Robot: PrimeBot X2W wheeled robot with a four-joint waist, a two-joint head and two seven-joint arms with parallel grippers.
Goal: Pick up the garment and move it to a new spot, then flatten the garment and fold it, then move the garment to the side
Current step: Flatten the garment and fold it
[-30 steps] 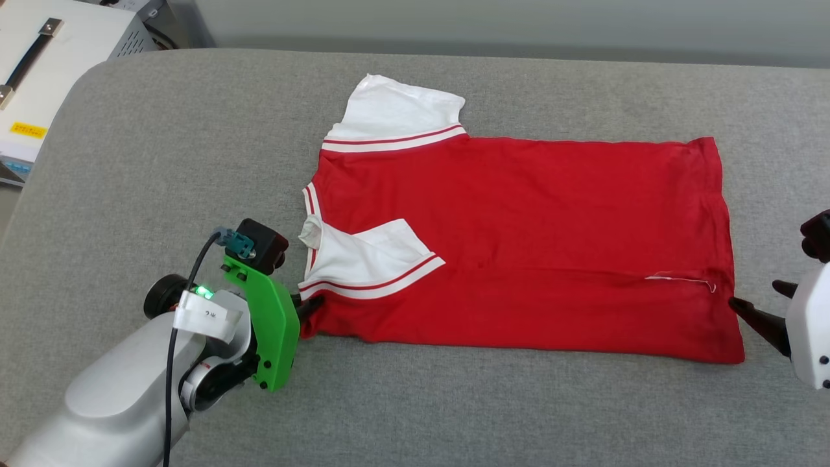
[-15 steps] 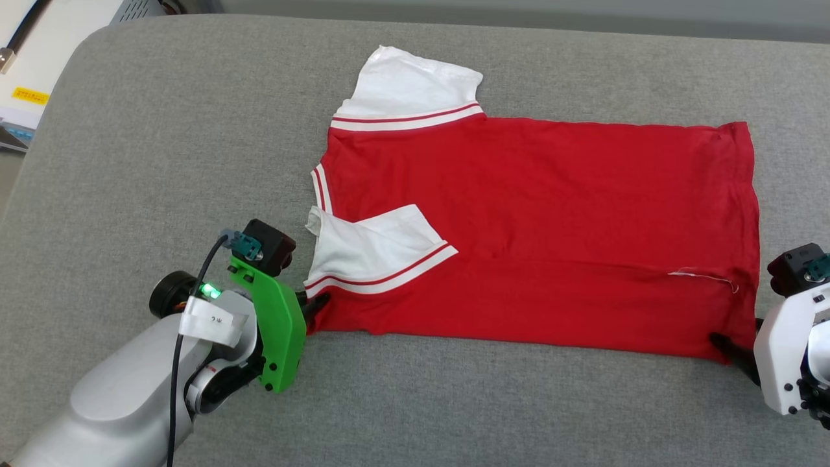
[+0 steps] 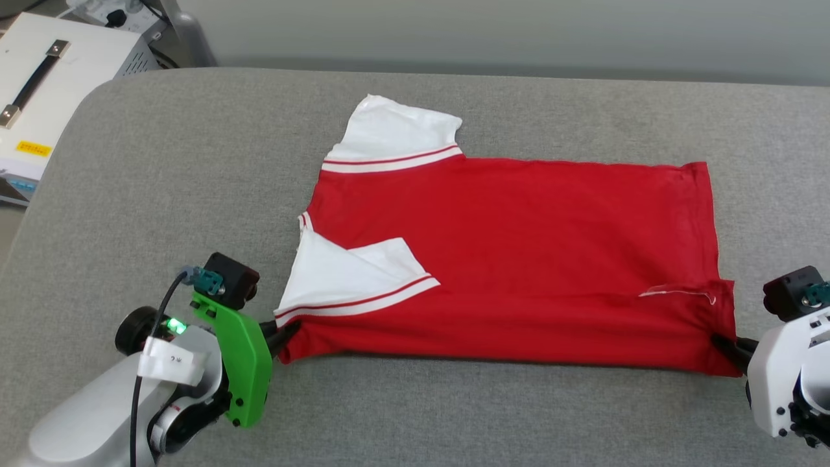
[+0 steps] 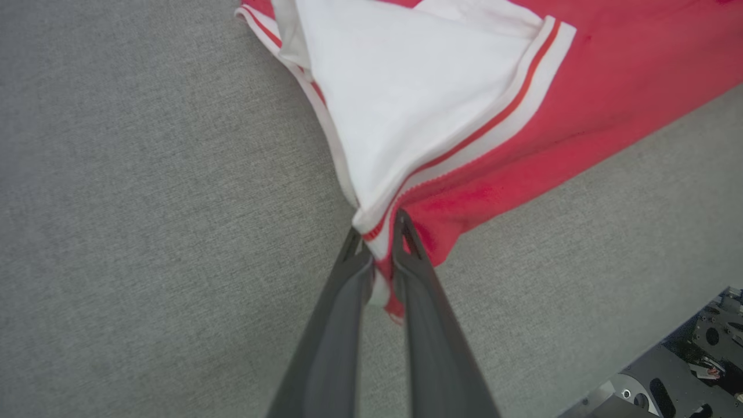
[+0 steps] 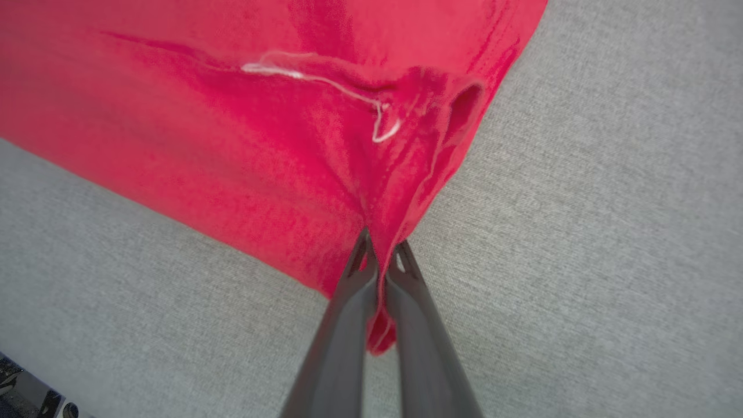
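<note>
Red knit, thin and limp: the garment [image 3: 519,259] lies spread on the grey upholstered surface [image 3: 162,168], plain side up, and each of its near corners is held by a gripper.

- Left gripper [image 3: 285,332]: jaws clamped on the near collar-end corner, where striped trim meets the red body. Cloth is bunched between the fingers.
- Right gripper [image 3: 725,342]: jaws clamped on the near hem corner. It is a narrow pinch, with a tip of cloth poking out below the fingers.

Risks, as I judge them:
- The right pinch is small, so a hard pull apart or a quick lift could strip it out.
- I cannot tell whether either grip holds both layers. If it holds only one, the other will sag and skew the fold.
- The near sleeve [image 3: 350,279] lies loosely folded over the body and may flop open once raised.
- The pucker by the hem, beside a loose white thread [image 5: 325,81], could get pressed into the fold.
- The coarse cover may drag the underside if the cloth is slid rather than lifted.

Materials and shapes:
- The jersey is smooth and roughly rectangular, with soft creases.
- The sleeves are white, flat and wedge-shaped, with red-and-white banding. The far sleeve [image 3: 395,133] juts past the far edge.
- The cover is matte and woven, with a rounded corner.
- The fingers are dark, long and tapered.
</note>
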